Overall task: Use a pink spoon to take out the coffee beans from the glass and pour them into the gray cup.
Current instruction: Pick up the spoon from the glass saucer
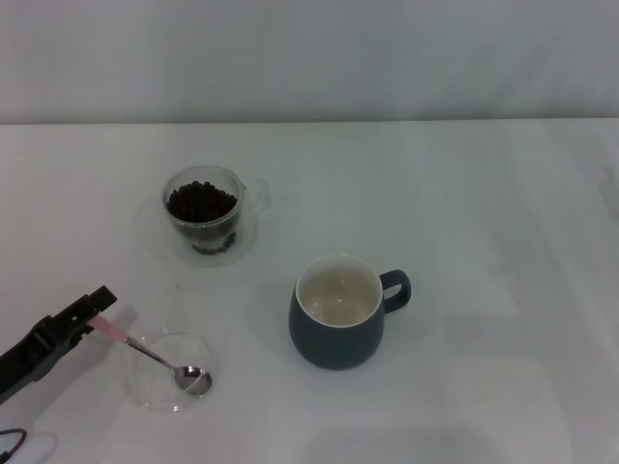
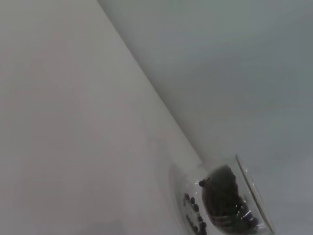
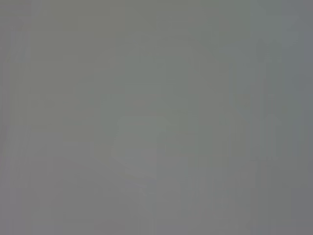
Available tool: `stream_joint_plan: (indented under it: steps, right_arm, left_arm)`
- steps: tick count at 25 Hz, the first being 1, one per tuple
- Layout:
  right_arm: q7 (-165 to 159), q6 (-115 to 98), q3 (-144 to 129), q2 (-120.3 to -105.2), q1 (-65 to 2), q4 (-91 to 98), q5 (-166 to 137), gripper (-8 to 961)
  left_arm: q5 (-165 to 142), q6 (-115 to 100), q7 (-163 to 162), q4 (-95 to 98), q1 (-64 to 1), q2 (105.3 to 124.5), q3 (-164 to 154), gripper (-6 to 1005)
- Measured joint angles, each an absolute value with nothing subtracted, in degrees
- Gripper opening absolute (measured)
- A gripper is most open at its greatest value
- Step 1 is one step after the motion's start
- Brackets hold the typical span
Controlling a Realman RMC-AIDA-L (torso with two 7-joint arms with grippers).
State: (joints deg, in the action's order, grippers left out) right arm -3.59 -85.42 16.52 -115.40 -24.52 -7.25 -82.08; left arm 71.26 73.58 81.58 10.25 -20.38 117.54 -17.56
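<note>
The pink spoon (image 1: 145, 350) lies slanted with its metal bowl inside a shallow clear dish (image 1: 155, 391) at the front left. Its pink handle end sits in my left gripper (image 1: 96, 313), which is still wide open around it just left of the dish. The glass (image 1: 203, 211) holding the coffee beans (image 1: 201, 201) stands farther back on the left; the left wrist view also shows the glass (image 2: 254, 196) with the coffee beans (image 2: 221, 200). The gray cup (image 1: 338, 324), cream-white inside with nothing in it, stands in the middle with its handle pointing right. My right gripper is out of view.
Everything rests on a white table (image 1: 484, 242) that meets a pale wall at the back. The right wrist view shows only a plain grey surface.
</note>
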Motion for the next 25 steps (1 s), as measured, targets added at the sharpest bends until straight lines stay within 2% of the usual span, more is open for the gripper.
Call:
stream_joint_plan:
  steps: [3,5,11,25]
  right_arm:
    - [-3.71,-85.42,16.52,-115.4,-24.52,-7.29,-82.08,841]
    - [-3.74,-85.42,16.52,-115.43,-24.52,-7.3,-82.09,840]
    - [-3.76,-85.56,16.52,-115.47,-24.52,-7.3,-82.09,840]
    - [-3.78,-85.59,16.52,-115.49,-24.52,-7.96,-82.09,841]
  left_arm:
    - [71.1,73.57,81.92,10.38,-20.56,117.65,-17.69,816]
    - [71.15,73.47,82.04,10.7,-20.41,117.8,-17.63,571]
    - [71.11,73.02,82.02,10.81,-20.28,117.62,-17.7,356]
    - [70.29,73.14,82.73,10.81,-20.8,117.42,-17.75,184]
